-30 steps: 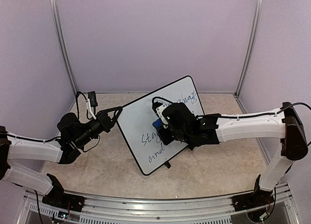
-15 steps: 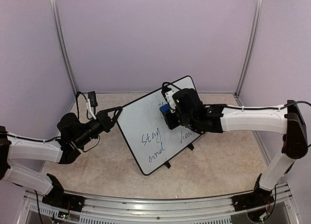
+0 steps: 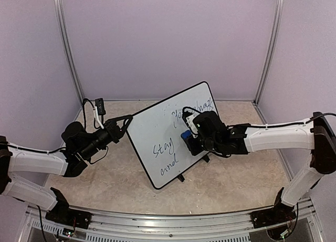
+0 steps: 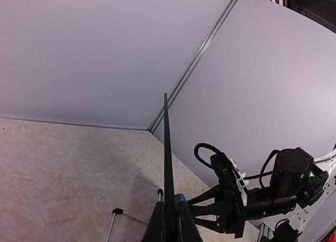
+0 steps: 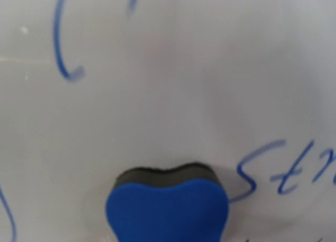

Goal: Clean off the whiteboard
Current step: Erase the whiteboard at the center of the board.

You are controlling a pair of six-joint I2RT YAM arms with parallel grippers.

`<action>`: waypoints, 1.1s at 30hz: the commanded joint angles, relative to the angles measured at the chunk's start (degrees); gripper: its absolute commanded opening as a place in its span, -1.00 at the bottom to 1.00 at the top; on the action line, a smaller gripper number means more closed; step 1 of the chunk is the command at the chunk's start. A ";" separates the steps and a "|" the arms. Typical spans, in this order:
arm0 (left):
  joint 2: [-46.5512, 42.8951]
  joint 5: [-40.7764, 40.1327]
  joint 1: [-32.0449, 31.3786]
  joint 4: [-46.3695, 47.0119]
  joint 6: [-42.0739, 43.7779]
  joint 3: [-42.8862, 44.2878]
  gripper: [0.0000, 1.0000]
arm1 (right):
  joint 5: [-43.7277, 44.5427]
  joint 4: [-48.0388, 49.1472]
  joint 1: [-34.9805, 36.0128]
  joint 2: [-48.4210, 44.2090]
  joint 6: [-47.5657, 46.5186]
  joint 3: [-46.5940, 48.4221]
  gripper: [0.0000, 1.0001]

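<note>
The whiteboard (image 3: 152, 126) stands tilted on the table, with dark handwriting at its lower left (image 3: 164, 147) and top right (image 3: 197, 108). My left gripper (image 3: 127, 121) is shut on its left edge. In the left wrist view the board shows edge-on (image 4: 167, 163) between my left gripper's (image 4: 169, 221) fingers. My right gripper (image 3: 188, 137) is shut on a black-and-blue eraser (image 3: 185, 134) and presses it flat on the middle of the board. The right wrist view shows the eraser (image 5: 167, 210) against the white surface (image 5: 173, 95), with blue strokes beside it; the fingers are out of frame.
The board's black stand feet (image 3: 181, 177) rest on the beige table, and also show in the left wrist view (image 4: 116, 211). Lilac walls with metal posts (image 3: 68, 48) close the back and both sides. The right arm (image 4: 262, 200) reaches across the board's front.
My right gripper swept the eraser up to the board's top, then back down to the middle. The word at the lower right no longer shows. The left gripper and the board have not moved.
</note>
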 commanded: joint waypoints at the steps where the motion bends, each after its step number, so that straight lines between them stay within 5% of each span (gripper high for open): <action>1: 0.32 9.38 -1.80 2.41 3.79 1.01 -1.00 | -0.54 0.70 0.27 3.61 -3.01 7.50 -0.55; 9: 0.15 9.30 -1.80 2.49 3.64 0.91 -1.00 | -0.10 -0.17 0.24 7.58 -6.07 16.90 -0.54; 22: -0.89 9.73 -1.80 2.54 3.35 0.73 -1.00 | -0.02 -0.67 2.92 2.16 1.94 1.96 -0.54; 33: -1.06 9.96 -1.80 2.54 3.35 0.67 -1.00 | 3.52 -2.21 0.21 7.72 -6.56 17.55 -0.53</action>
